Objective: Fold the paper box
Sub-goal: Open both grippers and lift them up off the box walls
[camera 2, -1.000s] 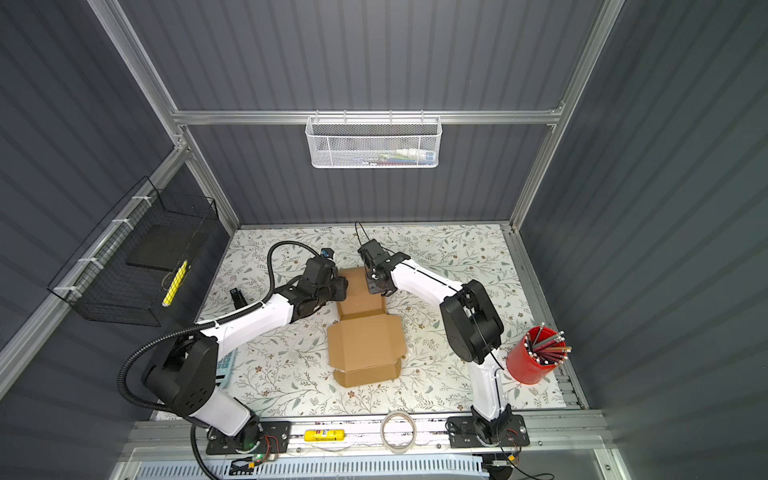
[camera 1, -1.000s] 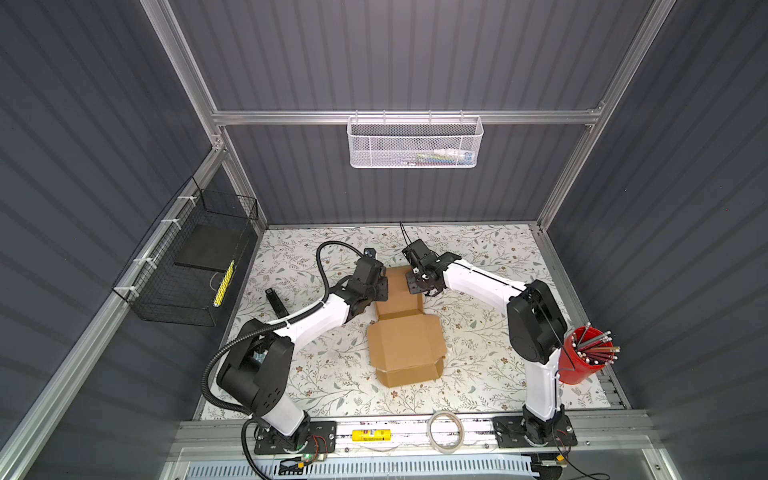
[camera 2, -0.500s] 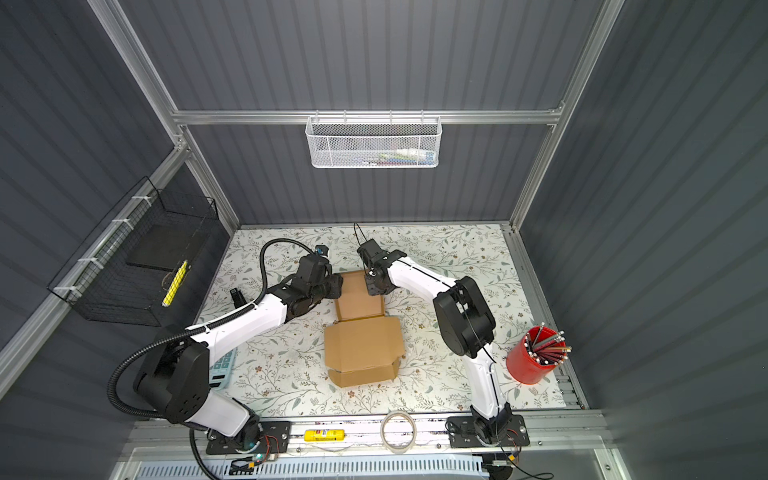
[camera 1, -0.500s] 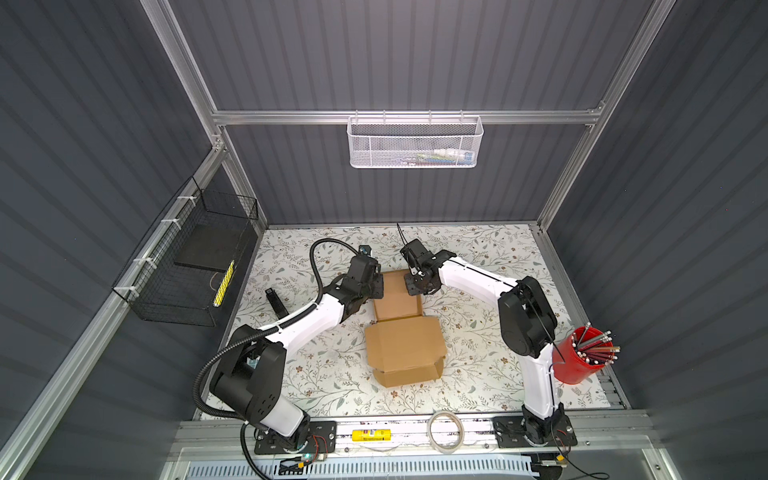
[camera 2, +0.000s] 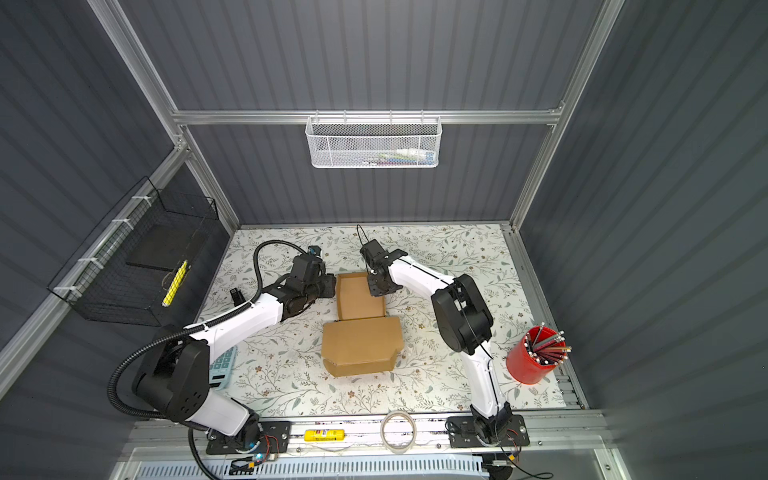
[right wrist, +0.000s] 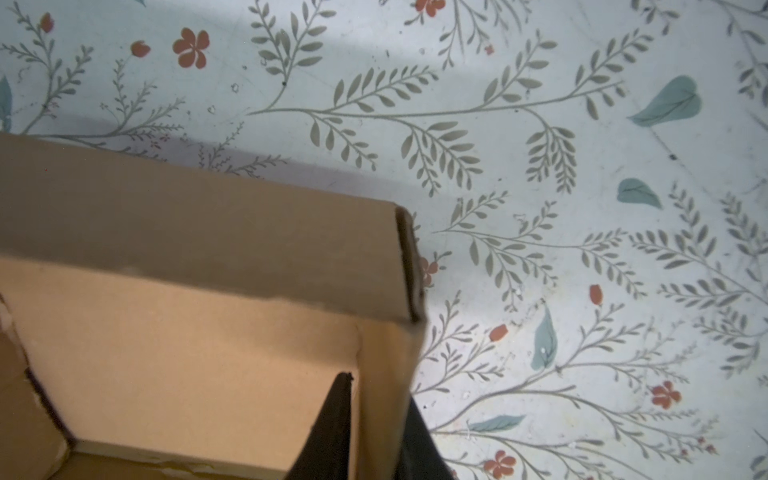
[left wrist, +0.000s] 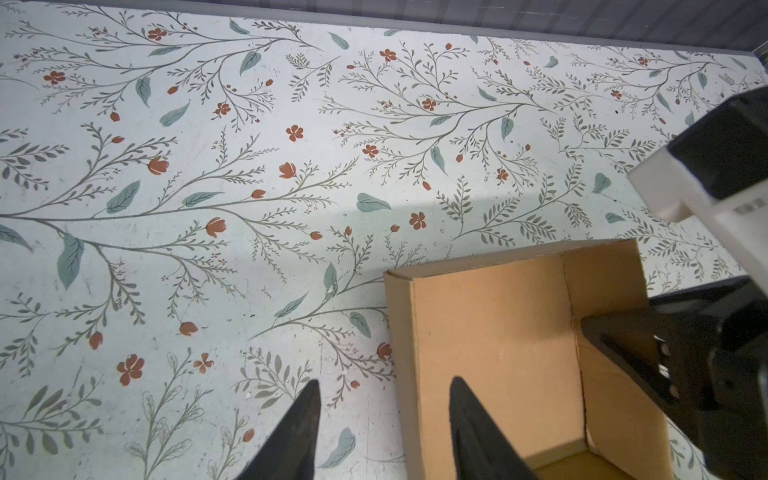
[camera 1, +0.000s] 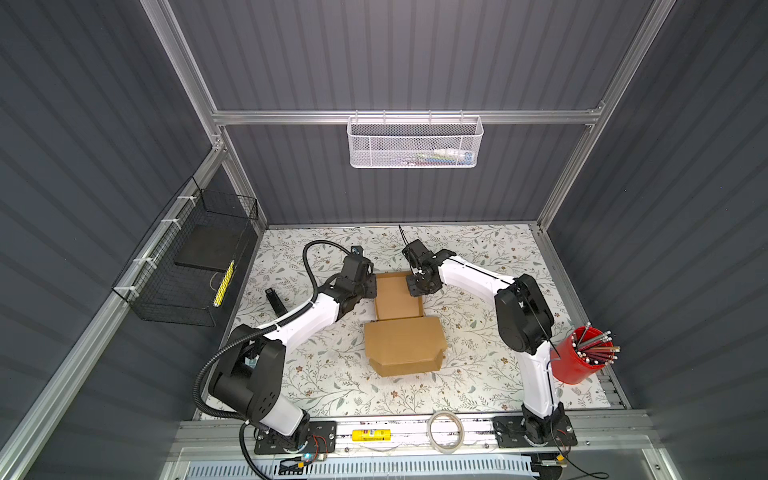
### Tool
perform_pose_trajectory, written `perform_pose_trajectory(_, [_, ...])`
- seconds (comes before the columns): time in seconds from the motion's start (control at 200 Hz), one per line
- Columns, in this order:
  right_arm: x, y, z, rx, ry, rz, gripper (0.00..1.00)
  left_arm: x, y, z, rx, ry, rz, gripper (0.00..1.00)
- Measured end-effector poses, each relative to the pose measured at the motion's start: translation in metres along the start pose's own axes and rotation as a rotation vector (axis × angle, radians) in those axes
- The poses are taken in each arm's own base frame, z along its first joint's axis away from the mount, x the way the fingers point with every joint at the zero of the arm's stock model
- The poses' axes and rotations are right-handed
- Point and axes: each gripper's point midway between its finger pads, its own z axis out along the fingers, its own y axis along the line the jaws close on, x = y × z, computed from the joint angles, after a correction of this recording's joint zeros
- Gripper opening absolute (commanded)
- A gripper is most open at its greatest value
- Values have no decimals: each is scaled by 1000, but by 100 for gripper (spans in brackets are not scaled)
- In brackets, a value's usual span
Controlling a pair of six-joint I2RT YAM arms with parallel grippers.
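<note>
The paper box (camera 1: pixel 397 296) (camera 2: pixel 359 297) is brown cardboard, an open tray with raised walls at the middle back. Its lid flap (camera 1: pixel 405 345) lies at a tilt toward the front. My left gripper (camera 1: pixel 371 286) (left wrist: pixel 384 386) is open and is above and just left of the tray's left wall (left wrist: pixel 399 374), clear of it. My right gripper (camera 1: pixel 415 286) (right wrist: pixel 380 390) is shut on the tray's right wall (right wrist: pixel 386 374), with one finger inside and the other half hidden behind the wall. In the left wrist view my right gripper's black fingers (left wrist: pixel 631 345) show at the tray's right wall.
A red cup of pencils (camera 1: pixel 579 357) stands at the right edge. A tape roll (camera 1: pixel 446 430) and a yellow item (camera 1: pixel 370 435) lie on the front rail. A small black object (camera 1: pixel 275 301) and a calculator (camera 2: pixel 222 368) are on the left. A black wire basket (camera 1: pixel 191 266) hangs on the left wall.
The tray has stayed about where it was. The left arm has drawn back to the left. The lid flap has tilted.
</note>
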Motion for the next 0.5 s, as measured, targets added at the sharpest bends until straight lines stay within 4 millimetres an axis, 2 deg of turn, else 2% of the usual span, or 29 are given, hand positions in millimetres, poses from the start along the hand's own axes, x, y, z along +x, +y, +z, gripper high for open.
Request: perform_pose_trajectory(0.5, [6,-7,16,0,38,14,31,9,8,3,-5,24,-9,50])
